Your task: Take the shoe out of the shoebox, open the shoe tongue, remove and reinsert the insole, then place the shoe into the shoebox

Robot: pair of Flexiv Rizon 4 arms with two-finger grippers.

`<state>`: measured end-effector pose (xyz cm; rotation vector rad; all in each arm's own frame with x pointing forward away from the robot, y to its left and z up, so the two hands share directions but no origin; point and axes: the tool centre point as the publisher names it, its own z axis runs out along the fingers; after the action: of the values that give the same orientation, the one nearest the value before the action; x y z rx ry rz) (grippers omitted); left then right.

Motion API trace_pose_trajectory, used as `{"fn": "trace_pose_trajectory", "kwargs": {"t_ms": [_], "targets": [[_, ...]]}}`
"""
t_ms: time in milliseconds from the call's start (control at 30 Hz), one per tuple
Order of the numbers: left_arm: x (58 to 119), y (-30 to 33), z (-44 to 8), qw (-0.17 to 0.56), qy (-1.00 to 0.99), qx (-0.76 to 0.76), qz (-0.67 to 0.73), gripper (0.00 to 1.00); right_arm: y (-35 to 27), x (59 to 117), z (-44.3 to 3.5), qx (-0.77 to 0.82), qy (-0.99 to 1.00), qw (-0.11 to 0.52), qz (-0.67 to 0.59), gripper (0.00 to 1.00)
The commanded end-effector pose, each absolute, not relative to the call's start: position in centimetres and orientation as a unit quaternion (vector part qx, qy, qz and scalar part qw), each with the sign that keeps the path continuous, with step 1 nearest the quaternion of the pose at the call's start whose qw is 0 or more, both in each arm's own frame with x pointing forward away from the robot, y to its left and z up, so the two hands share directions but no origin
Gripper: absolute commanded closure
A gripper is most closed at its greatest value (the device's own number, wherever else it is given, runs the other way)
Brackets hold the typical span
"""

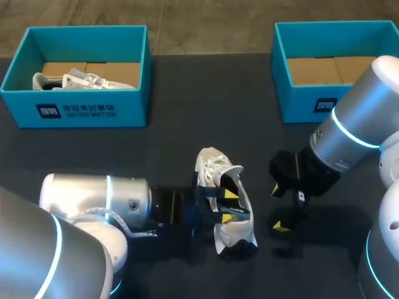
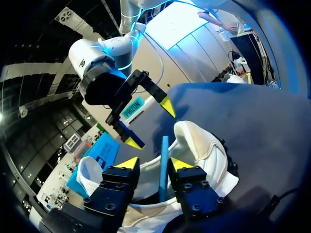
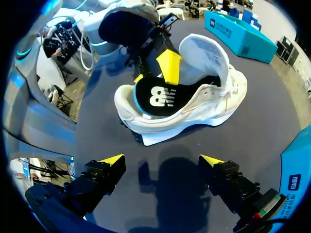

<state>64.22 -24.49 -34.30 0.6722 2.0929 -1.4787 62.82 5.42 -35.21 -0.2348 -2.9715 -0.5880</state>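
White shoe (image 1: 215,165) lies at the near centre of the dark table (image 1: 168,143), toe far and heel near, with its black insole (image 3: 155,97) showing in the opening. The left gripper (image 1: 229,206) is at that opening, unclenched: the insole's blue edge stands between its fingers, with a gap to one of them. The right gripper (image 1: 278,208) stands just right of the shoe, released and empty. A far-left shoebox (image 1: 75,118) holds a second shoe (image 1: 81,81); a far-right shoebox (image 1: 299,103) stands apart.

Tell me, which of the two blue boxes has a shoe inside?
The far-left box; a white shoe lies in it. The far-right box shows only bare cardboard.
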Motion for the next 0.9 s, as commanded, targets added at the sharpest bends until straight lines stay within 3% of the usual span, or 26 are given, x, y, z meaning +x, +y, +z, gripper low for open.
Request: {"fn": "trace_pose_trajectory", "kwargs": {"t_ms": [33,133,200,233,267,900], "targets": [[63.3,-23.8,-33.8,0.241,0.769,0.250,-0.537,0.56,5.5,62.7,-35.2,-0.078,-0.977,0.051,-0.193,0.00],[63.1,-23.9,-33.8,0.238,0.769,0.253,-0.536,0.62,5.5,62.7,-35.2,-0.078,-0.977,0.051,-0.193,0.00],[63.0,-23.9,-33.9,0.236,0.769,0.255,-0.537,0.70,5.5,62.7,-35.2,-0.078,-0.977,0.051,-0.193,0.00],[63.0,-23.9,-33.9,0.234,0.769,0.256,-0.537,0.81,5.5,62.7,-35.2,-0.078,-0.977,0.051,-0.193,0.00],[63.0,-23.9,-33.9,0.233,0.768,0.257,-0.538,1.00,5.5,62.7,-35.2,-0.078,-0.977,0.051,-0.193,0.00],[64.2,-24.0,-35.3,0.230,0.795,0.242,-0.506,1.00,5.5,62.7,-35.2,-0.078,-0.977,0.051,-0.193,0.00]]}}
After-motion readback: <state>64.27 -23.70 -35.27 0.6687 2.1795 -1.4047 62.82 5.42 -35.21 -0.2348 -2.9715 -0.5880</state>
